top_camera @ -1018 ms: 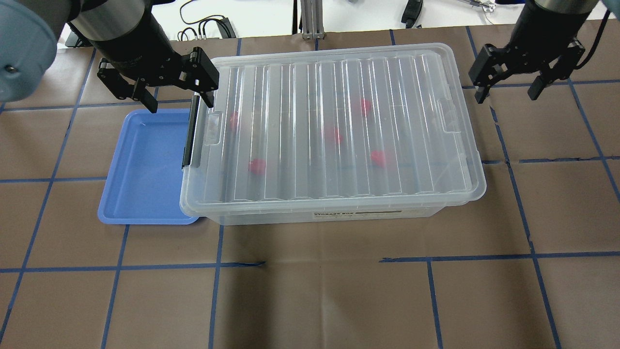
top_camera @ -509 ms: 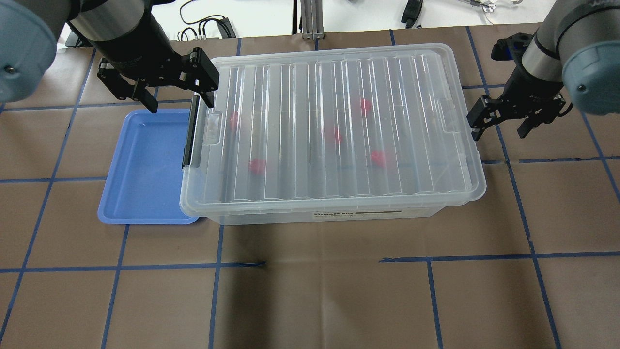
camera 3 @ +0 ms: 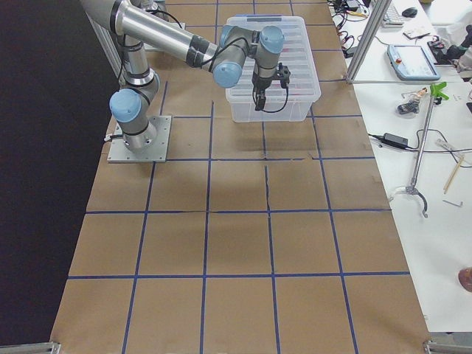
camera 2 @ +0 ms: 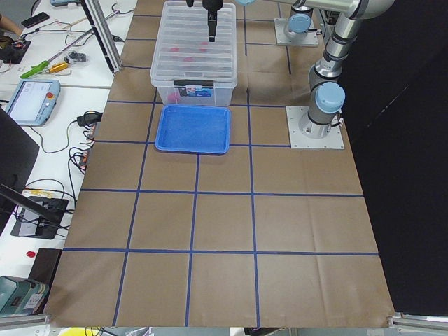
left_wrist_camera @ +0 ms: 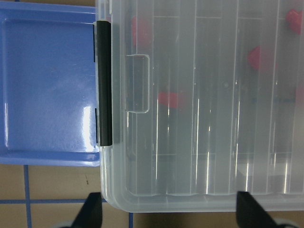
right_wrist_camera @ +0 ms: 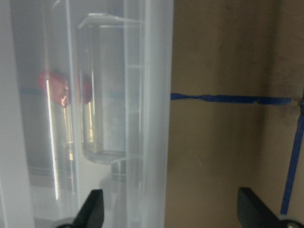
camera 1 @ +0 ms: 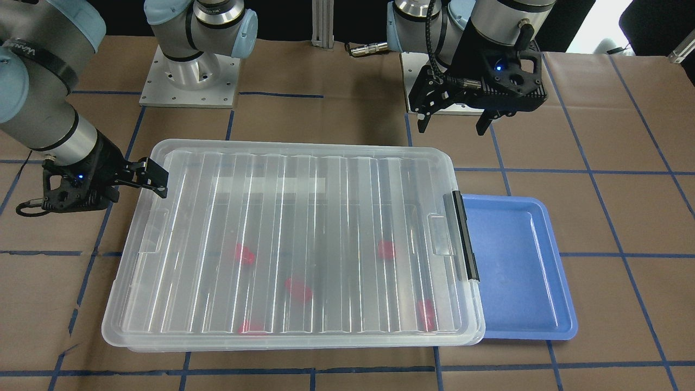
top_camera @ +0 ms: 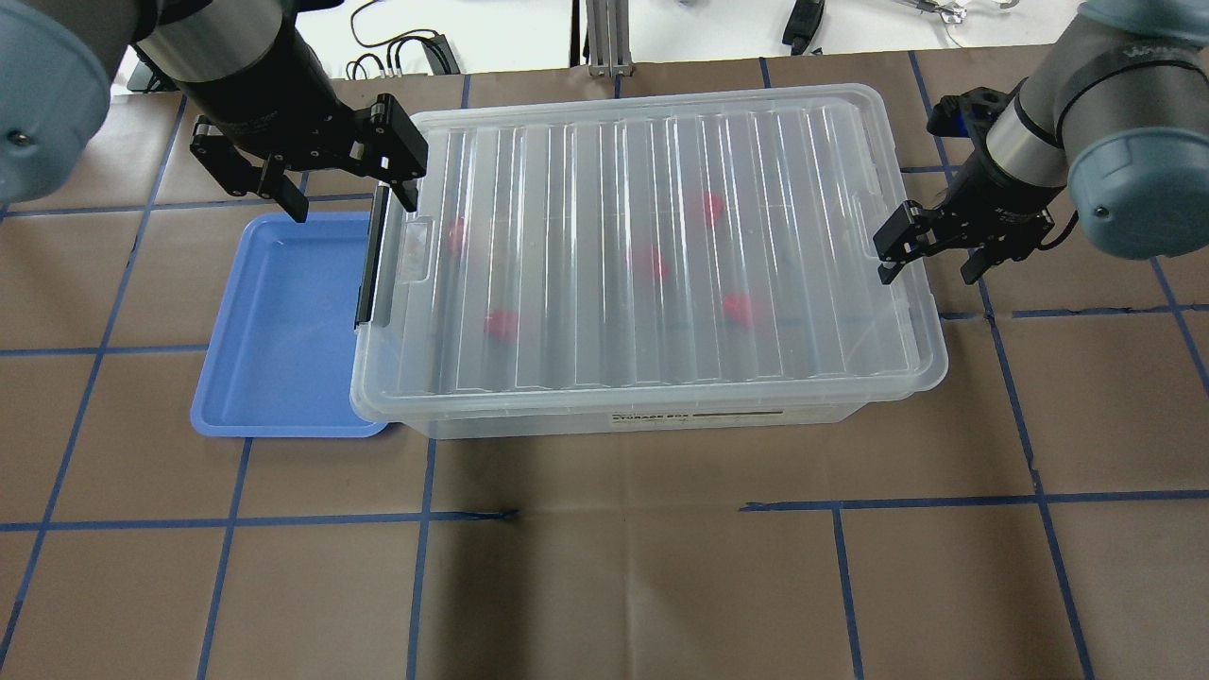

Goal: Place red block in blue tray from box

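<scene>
The box (top_camera: 529, 425) stands on the counter (top_camera: 614, 567) with its ribbed lid (top_camera: 567, 170) on it. All five red pieces lie inside, under this lid, and show only as blurred red spots through the plastic. One red block (top_camera: 457, 234) is near the end with the black clip bar (top_camera: 368, 269). The other red blocks (top_camera: 738, 307) are spread over the middle of the floor and toward the opposite end.

The blue tray (top_camera: 283, 321) lies flat on the counter just beside the clip end. In the overhead view the lid's rim covers the tray's near edge. Nothing red is in the tray.

The left jaws are wide apart and hold nothing. They hang above the far corner of the box at the clip end. One finger (top_camera: 406, 194) is just off the corner of the tray and the other finger (top_camera: 293, 203) is over the long rim of the lid. The nearest red block is under the lid, beside this corner and not between the fingers.

The right jaws are also wide apart and empty. They are low at the opposite end of the box and straddle its rim. One fingertip (right_wrist_camera: 92, 209) is over the lid beside the handle recess (right_wrist_camera: 107, 85). The other fingertip (right_wrist_camera: 254, 209) is outside, over the bare counter. A red piece (right_wrist_camera: 57, 88) shows through the lid past the recess, well apart from these fingers.
</scene>
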`<action>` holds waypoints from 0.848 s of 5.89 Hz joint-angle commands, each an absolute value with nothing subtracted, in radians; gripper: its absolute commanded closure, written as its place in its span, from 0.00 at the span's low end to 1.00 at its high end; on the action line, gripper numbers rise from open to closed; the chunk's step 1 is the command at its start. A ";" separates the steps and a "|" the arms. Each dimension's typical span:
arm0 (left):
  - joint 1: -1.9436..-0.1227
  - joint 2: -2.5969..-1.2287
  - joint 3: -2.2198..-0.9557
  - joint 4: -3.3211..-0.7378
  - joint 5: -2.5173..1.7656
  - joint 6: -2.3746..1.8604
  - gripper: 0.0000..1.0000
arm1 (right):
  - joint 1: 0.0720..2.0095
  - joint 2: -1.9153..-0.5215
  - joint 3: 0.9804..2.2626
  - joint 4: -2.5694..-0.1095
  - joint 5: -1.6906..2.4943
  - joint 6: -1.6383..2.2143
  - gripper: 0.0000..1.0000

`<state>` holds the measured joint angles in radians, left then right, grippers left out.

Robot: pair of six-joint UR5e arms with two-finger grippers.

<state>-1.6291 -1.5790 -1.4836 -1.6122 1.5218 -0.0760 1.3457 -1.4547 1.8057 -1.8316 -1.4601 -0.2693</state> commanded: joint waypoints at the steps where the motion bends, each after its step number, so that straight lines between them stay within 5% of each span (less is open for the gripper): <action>1: -1.629 -1.578 -1.483 -1.612 1.522 -0.077 0.02 | 1.342 -1.445 1.809 -1.926 -1.561 -0.288 0.00; 5: -1.628 -1.582 -1.477 -1.612 1.520 -0.075 0.02 | 1.333 -1.445 1.809 -1.943 -1.649 -0.290 0.00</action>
<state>-1.6280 -1.5817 -1.4780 -1.6122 1.5211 -0.0763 1.3338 -1.4446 1.8086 -1.9323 -1.6112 -0.2888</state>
